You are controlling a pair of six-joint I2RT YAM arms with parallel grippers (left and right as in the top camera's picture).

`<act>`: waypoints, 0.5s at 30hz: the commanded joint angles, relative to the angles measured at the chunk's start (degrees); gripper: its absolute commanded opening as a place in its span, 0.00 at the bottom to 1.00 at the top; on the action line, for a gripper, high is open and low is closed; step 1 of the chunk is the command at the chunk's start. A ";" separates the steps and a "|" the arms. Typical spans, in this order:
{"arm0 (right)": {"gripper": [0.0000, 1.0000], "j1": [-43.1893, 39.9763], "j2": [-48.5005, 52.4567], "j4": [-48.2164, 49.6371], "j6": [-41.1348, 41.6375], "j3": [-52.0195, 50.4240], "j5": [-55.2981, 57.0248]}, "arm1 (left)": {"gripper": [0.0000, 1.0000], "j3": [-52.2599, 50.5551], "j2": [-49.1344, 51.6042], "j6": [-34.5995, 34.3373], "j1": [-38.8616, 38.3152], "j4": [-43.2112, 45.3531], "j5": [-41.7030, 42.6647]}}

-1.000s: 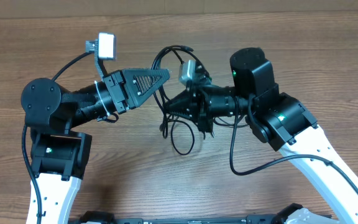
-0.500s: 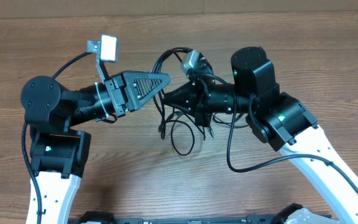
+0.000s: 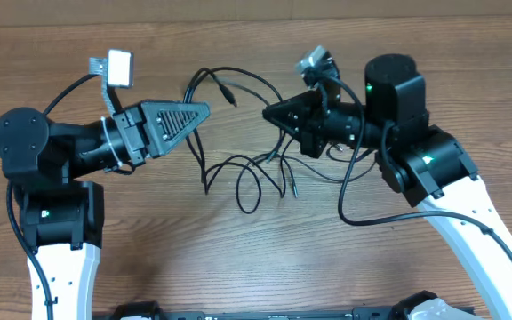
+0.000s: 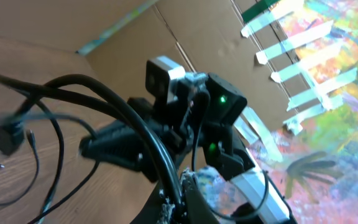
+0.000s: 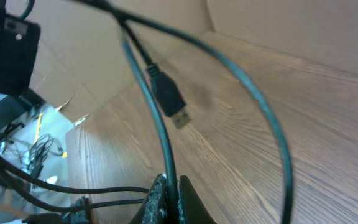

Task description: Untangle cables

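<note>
Cables (image 3: 238, 164) span the middle of the table (image 3: 256, 267), strung from your left gripper (image 3: 205, 109) across to your right gripper (image 3: 268, 112), with slack sagging toward the near side. Both grippers are clamped shut, each pinching cord at its tips; your wrist views show cords running straight into the closed fingers. You have the bundle spread wide, so by my reading the work is partly done. What remains sits between the grippers: several loops (image 3: 254, 182) cross one another near the centre, and you cannot tell from above whether they are knotted or merely overlapping. One small plug (image 3: 229, 96) shows free at the far side.
</note>
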 commanded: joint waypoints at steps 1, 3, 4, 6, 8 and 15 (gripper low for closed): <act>0.04 -1.68 -1.90 -0.07 3.06 0.09 2.08 | 0.04 1.25 -0.26 1.27 0.81 0.35 3.76; 0.04 -3.02 -1.95 -0.50 4.50 0.09 4.04 | 0.04 1.22 -0.26 1.27 1.11 0.37 4.26; 0.04 -3.69 -1.92 -0.66 4.63 0.09 4.50 | 0.04 1.25 -0.26 1.27 1.27 0.35 4.52; 0.04 -5.44 -1.95 -0.66 4.92 0.09 4.59 | 0.04 1.22 -0.26 1.29 1.84 0.35 5.29; 0.04 -8.24 -2.01 -0.63 6.19 0.09 4.57 | 0.04 1.25 -0.26 1.29 2.84 0.35 6.40; 0.04 -19.80 -3.56 -2.99 7.15 0.09 4.57 | 0.04 1.22 -0.26 1.05 8.48 0.35 11.28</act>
